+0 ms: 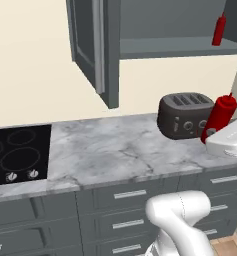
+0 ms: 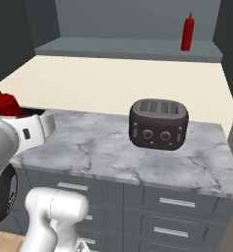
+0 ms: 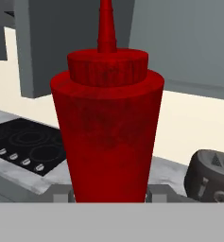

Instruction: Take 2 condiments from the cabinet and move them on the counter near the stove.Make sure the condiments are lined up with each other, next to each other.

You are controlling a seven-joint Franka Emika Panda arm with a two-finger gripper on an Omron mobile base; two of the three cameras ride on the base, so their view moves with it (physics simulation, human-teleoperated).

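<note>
We see the pincer (image 3: 111, 198) clamped narrow on one red bottle (image 3: 108, 137), held up well short of the toaster (image 1: 185, 115) and to its left. The second bottle (image 1: 219, 30) stands upright on the cabinet (image 1: 140, 30) shelf, near its right end, with the door swung open. The stove (image 1: 17, 152) sits at the counter's left end. Between stove and toaster we note bare marble, out to the front edge.

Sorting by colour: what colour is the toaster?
Black, with small silver knobs; right base view shows the toaster best.
</note>
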